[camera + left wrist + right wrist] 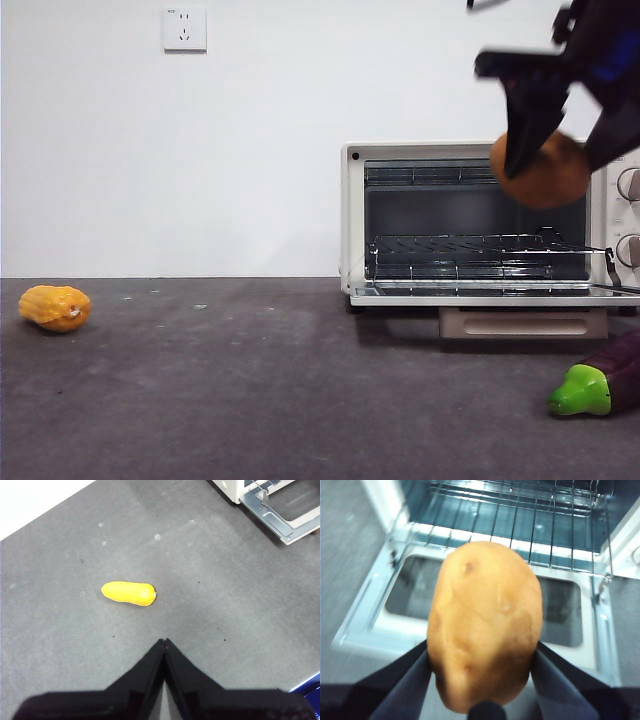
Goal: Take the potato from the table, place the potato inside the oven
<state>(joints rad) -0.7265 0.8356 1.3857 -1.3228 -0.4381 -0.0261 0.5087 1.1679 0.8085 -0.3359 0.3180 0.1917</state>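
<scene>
The brown-orange potato [548, 176] [485, 625] hangs in the air in front of the oven's open mouth, with my right gripper [530, 140] [482, 670] shut on it from both sides. The cream-white oven [352, 215] stands at the back right with its glass door [420, 587] folded down flat and the wire rack [470, 245] [520, 510] showing inside. From the right wrist the potato is above the lowered door, short of the rack. My left gripper [164, 642] is shut on nothing, high over the dark grey table [250, 380].
A yellow corn cob [55, 307] [128, 593] lies on the table at the far left. A purple eggplant with a green cap [590, 385] lies at the front right, below the oven door. The oven's knobs [630, 185] sit at its right side.
</scene>
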